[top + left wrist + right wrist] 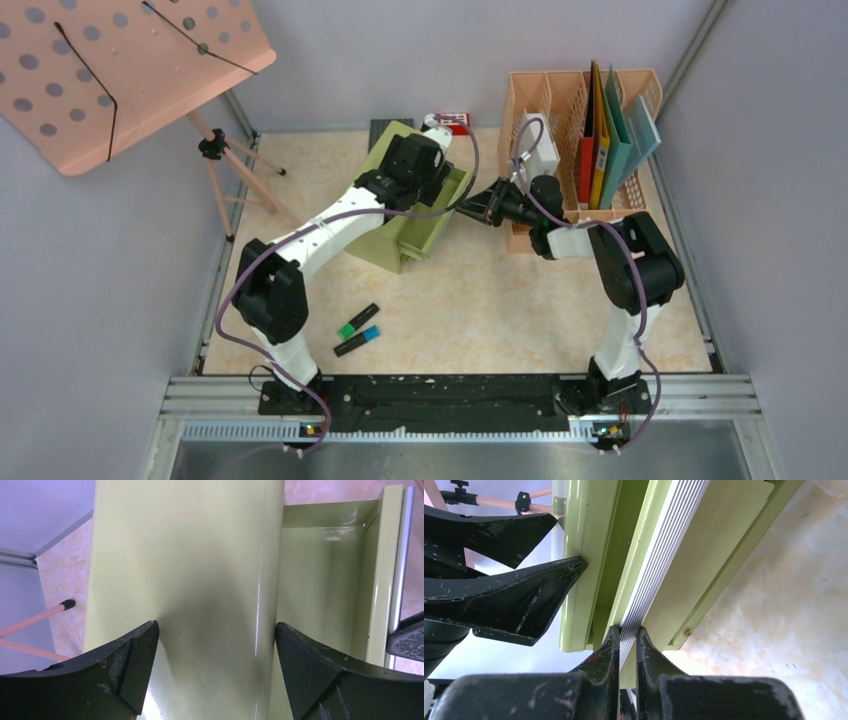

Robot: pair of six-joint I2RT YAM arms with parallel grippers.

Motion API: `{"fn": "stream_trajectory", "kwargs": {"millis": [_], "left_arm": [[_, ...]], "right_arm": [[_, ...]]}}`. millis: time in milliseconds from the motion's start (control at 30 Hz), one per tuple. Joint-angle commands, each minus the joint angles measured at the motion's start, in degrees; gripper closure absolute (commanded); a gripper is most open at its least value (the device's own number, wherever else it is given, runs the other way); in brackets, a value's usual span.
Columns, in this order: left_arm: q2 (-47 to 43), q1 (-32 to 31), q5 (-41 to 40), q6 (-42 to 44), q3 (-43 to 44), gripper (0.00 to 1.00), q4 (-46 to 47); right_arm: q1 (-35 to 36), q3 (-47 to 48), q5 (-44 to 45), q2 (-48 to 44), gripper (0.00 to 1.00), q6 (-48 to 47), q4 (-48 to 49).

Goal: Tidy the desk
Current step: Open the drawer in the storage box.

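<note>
A beige, marble-patterned surface point(500, 310) fills the middle of the overhead view, with grey walls around it and a black-and-metal rail along the near edge. A peach perforated board point(110, 60) on a tripod stand point(230, 170) leans over its far left corner.

A pale green drawer cabinet point(378, 245) sits at an angle left of centre at the back, with one drawer point(325, 580) pulled out. A peach file rack point(560, 100) holding upright folders point(605, 140) stands at the back right.

The left arm rises from its base at the near left, bends at the elbow, and stretches forward and to the right over the cabinet. The left claw point(215, 627) is spread wide, its black fingers point(125, 665) pointing at the cabinet's smooth green panel. Their tips are at the panel, though I cannot tell whether they touch it.

The right arm rises from the near right, folds at the elbow beside the rack, and its forearm reaches left to the drawer front. The right claw point(628, 632) is pinched tight on the ribbed silver drawer handle point(664, 555).

A green marker point(357, 322) and a blue marker point(357, 342) lie side by side on the surface near the left arm's elbow. A small red item point(455, 121) lies behind the cabinet.
</note>
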Motion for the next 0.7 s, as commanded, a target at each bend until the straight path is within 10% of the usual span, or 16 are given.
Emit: {"fn": "stream_trajectory", "kwargs": {"millis": [0, 233, 667], "left_arm": [[1.4, 2.2, 1.6, -1.4, -3.5, 0.1, -7.5], [1.3, 2.2, 3.3, -1.3, -2.5, 0.09, -7.9], [-5.2, 2.2, 7.6, 3.2, 2.8, 0.01, -7.4]], "right_arm": [[-0.1, 0.3, -5.3, -6.4, 0.98, -4.5, 6.5], [-0.1, 1.9, -5.4, -6.4, 0.56, -9.4, 1.5], [-0.1, 5.2, -5.7, -11.4, 0.34, -36.1, -25.4]]}}
